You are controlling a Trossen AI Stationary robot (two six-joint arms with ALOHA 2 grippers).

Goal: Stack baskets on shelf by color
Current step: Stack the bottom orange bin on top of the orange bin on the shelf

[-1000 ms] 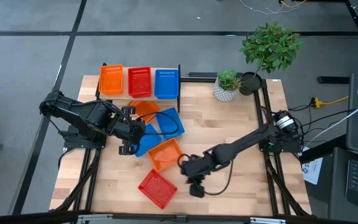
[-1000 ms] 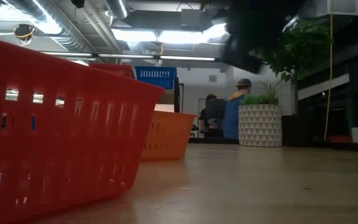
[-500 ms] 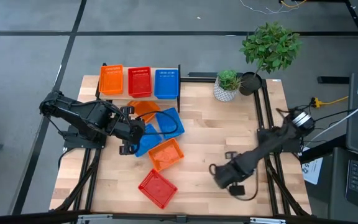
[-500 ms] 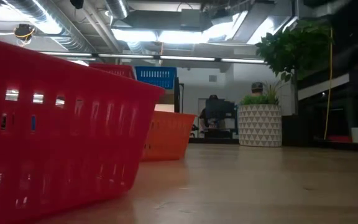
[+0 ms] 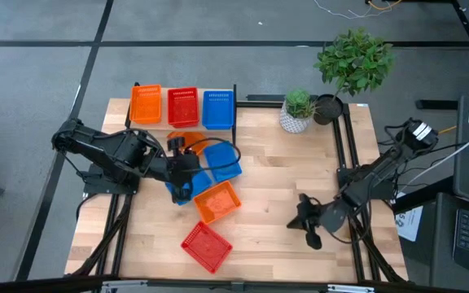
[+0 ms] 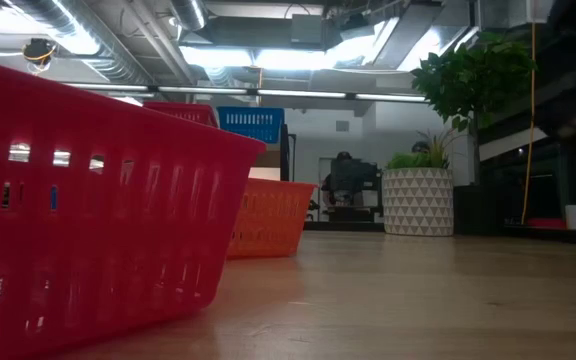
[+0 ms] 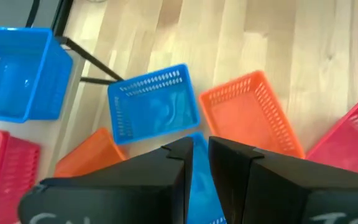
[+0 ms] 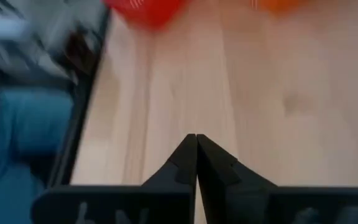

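Left hand [image 5: 182,172] is hovering over the blue basket [image 5: 221,159] pile at desk [image 5: 283,171] centre, fingers [image 7: 179,168] nearly together, gripping nothing visible. Right hand [image 5: 309,221] is moving above the right part of the desk, fingers [image 8: 188,158] pressed together, empty. Shelf [image 5: 184,124] at the back is holding one orange basket [image 5: 146,105], one red basket [image 5: 182,106] and one blue basket [image 5: 217,108]. Loose orange basket [image 5: 217,201] and loose red basket [image 5: 205,245] are lying on the desk.

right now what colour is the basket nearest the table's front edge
Red: the loose basket near the front edge, clearest in the high view.
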